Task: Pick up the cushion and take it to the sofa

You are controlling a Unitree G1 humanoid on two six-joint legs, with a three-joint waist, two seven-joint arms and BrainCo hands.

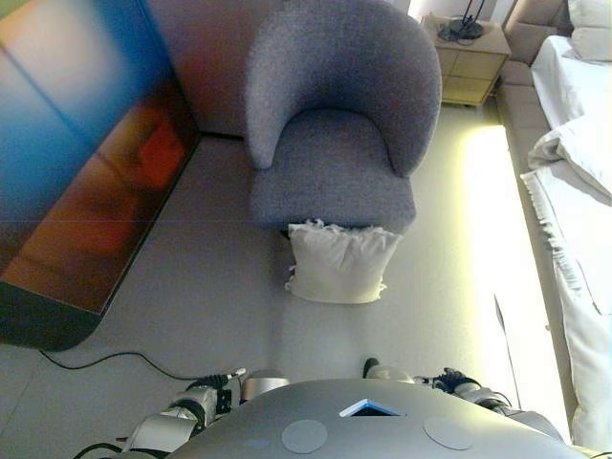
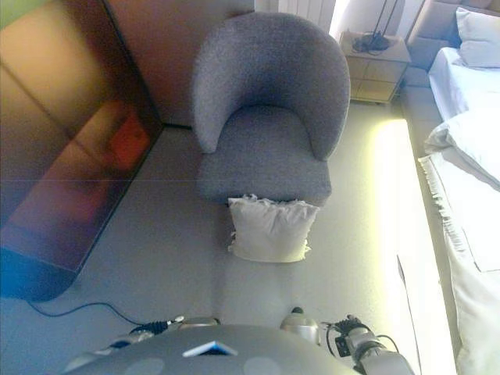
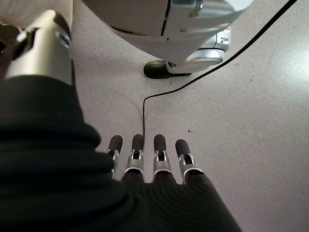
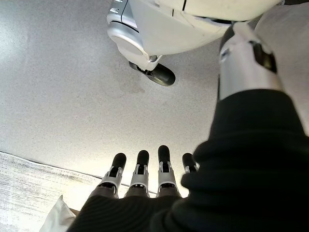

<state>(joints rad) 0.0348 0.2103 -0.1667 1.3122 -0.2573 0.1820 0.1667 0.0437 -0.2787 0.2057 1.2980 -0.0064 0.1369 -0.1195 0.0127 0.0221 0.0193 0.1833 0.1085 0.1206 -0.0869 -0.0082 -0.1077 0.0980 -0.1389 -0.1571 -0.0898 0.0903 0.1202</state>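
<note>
A white cushion stands on the grey floor, leaning against the front of a grey armchair. It also shows in the right eye view as the cushion below the armchair. Both hands hang low at my sides, well short of the cushion. My left hand shows in its wrist view with straight fingers over bare floor, holding nothing. My right hand likewise has straight fingers pointing down at the floor and is empty.
A dark glossy TV screen fills the left side. A bed with white bedding runs along the right, with a wooden nightstand at the back right. A pale rug edge lies near my right hand.
</note>
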